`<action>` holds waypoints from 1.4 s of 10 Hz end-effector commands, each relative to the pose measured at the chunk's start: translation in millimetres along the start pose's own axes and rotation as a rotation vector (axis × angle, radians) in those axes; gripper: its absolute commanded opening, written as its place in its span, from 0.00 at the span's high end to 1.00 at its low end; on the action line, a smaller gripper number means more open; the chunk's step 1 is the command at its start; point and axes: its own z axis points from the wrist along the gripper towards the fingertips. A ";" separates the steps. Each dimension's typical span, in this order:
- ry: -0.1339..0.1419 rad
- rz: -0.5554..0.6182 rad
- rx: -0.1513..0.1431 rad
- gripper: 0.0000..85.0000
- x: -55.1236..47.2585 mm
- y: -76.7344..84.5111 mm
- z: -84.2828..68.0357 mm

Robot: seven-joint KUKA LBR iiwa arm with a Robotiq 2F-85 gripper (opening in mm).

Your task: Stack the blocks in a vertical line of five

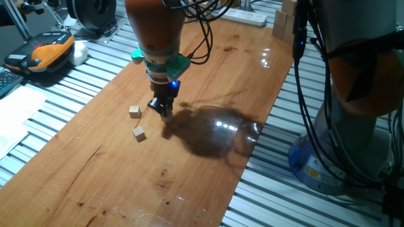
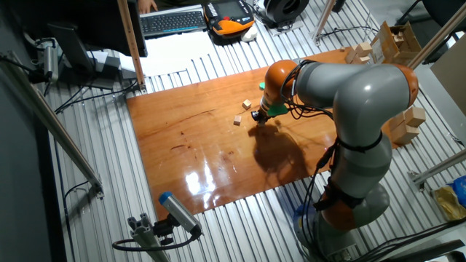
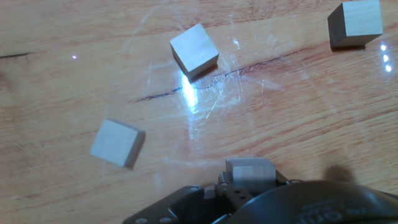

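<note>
In the hand view three small pale wooden blocks lie loose on the board: one point(image 3: 194, 50) at top centre, one point(image 3: 355, 23) at top right and one point(image 3: 116, 142) at lower left. A further block point(image 3: 250, 171) sits right at my gripper point(image 3: 249, 182), which looks shut on it, just above the wood. From one fixed view, two loose blocks point(image 1: 134, 111) point(image 1: 139, 133) lie left of the gripper point(image 1: 165, 115). The other fixed view shows the same pair point(image 2: 247, 104) point(image 2: 237, 121) beside the gripper point(image 2: 258, 116). None of the blocks is stacked.
The wooden board point(image 1: 208, 170) lies on a slatted metal table. Much larger pale wooden blocks stand at the far edge point(image 1: 287, 22) point(image 2: 378, 47) and by the arm's base point(image 2: 408, 124). A keyboard point(image 2: 171, 22), an orange device point(image 1: 47, 50) and a power strip point(image 1: 243, 16) lie off the board.
</note>
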 end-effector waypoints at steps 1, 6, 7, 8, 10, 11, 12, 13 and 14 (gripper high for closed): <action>-0.002 0.003 -0.001 0.60 0.1 0.0 0.0; -0.005 0.004 0.001 0.40 0.1 -0.2 0.3; -0.007 0.006 0.001 0.40 0.0 -0.6 -0.2; -0.006 0.008 0.000 0.40 -0.1 -0.7 -0.6; -0.008 0.009 -0.001 0.40 -0.6 -1.1 -1.3; -0.008 0.009 -0.001 0.40 -0.9 -1.4 -1.3; -0.009 0.009 -0.001 0.40 -0.9 -1.5 -1.3; -0.011 0.009 0.000 0.40 -0.9 -1.7 -1.3; -0.013 0.011 0.003 0.40 -1.1 -1.9 -1.3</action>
